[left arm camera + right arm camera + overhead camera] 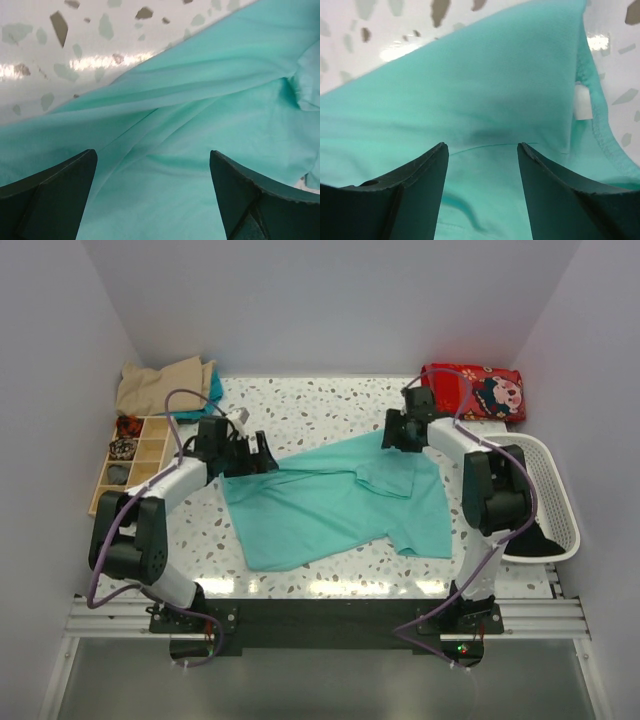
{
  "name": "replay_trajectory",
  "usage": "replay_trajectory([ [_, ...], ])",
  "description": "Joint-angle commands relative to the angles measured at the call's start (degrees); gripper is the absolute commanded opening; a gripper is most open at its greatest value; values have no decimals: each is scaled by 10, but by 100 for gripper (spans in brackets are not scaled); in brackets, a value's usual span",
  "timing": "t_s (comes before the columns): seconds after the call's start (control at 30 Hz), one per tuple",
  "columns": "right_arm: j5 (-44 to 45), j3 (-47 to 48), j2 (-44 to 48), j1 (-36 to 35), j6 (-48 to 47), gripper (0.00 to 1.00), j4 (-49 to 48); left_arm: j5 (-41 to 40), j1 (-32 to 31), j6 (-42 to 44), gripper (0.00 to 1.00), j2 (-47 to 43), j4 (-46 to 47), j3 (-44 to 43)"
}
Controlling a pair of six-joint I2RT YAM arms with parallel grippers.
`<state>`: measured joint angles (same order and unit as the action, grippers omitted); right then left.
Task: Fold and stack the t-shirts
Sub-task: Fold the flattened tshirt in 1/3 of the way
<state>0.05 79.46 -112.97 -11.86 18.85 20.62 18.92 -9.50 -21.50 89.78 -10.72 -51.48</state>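
Teal-green t-shirt (330, 505) lies rumpled in the middle of the speckled table (300, 405), spread slantwise from the lower left towards the upper right, with one sleeve folded over the body and long soft creases across it. In the right wrist view its collar seam and a small white label show at the right edge. A tan t-shirt (160, 385) sits bunched in the upper left corner, with a bit of teal cloth showing at its right side.

A white basket (560, 490) at the right edge holds a black garment (535, 538). A wooden compartment tray (100, 490) at the left holds a few small dark items in its upper left cells; what they are is too small to tell. A red patterned cushion (475, 390) lies at the upper right.

The left gripper (262, 455) reaches to the shirt's upper left edge, its jaws spread wide over the cloth and holding nothing. The right gripper (398, 430) is bent down at the shirt's top edge near the collar, its jaws partly apart with cloth running under and between them, not pinched.
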Motion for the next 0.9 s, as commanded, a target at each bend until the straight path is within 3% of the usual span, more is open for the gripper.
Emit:
replay_trajectory([
  [0.0, -75, 22, 49, -29, -10, 62, 5, 65, 2, -20, 100, 11, 47, -47],
  [0.23, -95, 38, 28, -137, -18, 61, 5, 88, -13, -21, 100, 40, 90, -46],
  [0.43, -85, 28, 23, -156, -11, 61, -1, 63, -39, 6, 100, 55, 98, -31],
  [0.87, -35, 29, 44, -155, -43, 62, 37, -207, -99, 75, 100, 60, 98, -3],
])
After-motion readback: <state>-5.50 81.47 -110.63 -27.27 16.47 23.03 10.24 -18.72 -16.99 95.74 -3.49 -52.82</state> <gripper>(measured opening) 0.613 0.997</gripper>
